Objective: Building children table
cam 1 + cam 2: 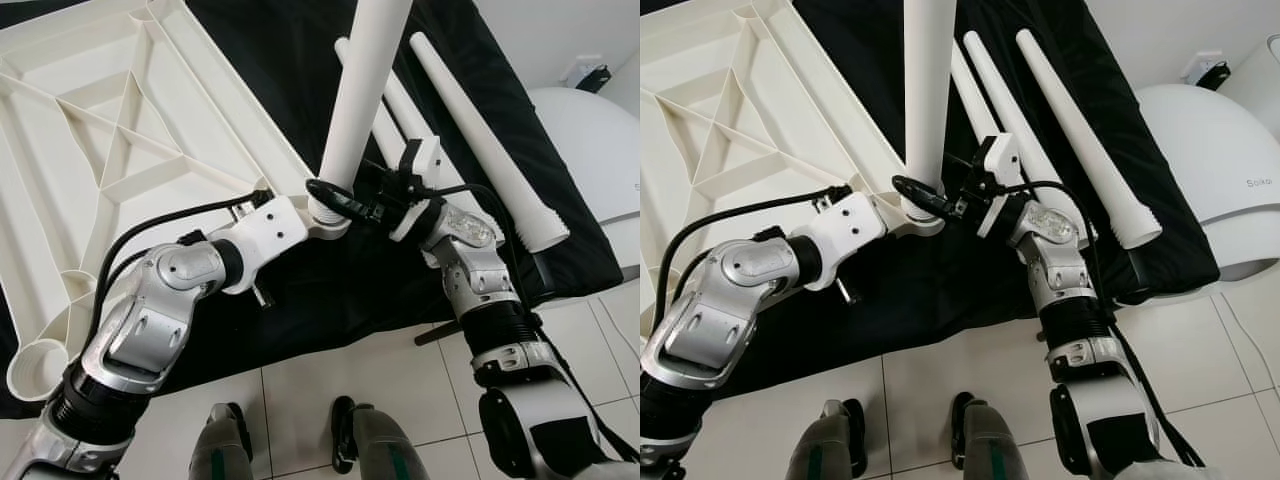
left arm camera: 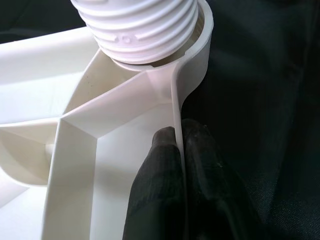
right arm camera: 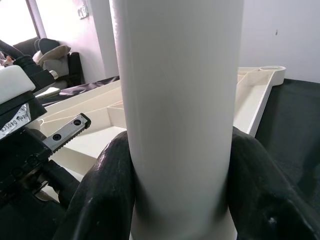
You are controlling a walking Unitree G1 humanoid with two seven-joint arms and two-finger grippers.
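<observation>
The white table top (image 1: 110, 150) lies upside down on a black cloth, ribs facing up. One white table leg (image 1: 365, 90) stands upright in the corner socket (image 1: 325, 212) nearest me; its threaded end (image 2: 145, 25) sits in the socket ring. My right gripper (image 3: 180, 165) is shut on this leg just above the socket, with a black finger (image 3: 107, 185) on each side. My left gripper (image 2: 179, 137) is shut on the thin rim of the table top right beside the socket, pinching the wall between its fingers (image 2: 160, 170).
Spare white legs (image 1: 480, 140) lie side by side on the black cloth (image 1: 300, 60) behind the upright one. A second corner socket (image 1: 35, 370) is near my left elbow. A white rounded appliance (image 1: 590, 150) stands at the right, with tiled floor (image 1: 330, 360) beneath me.
</observation>
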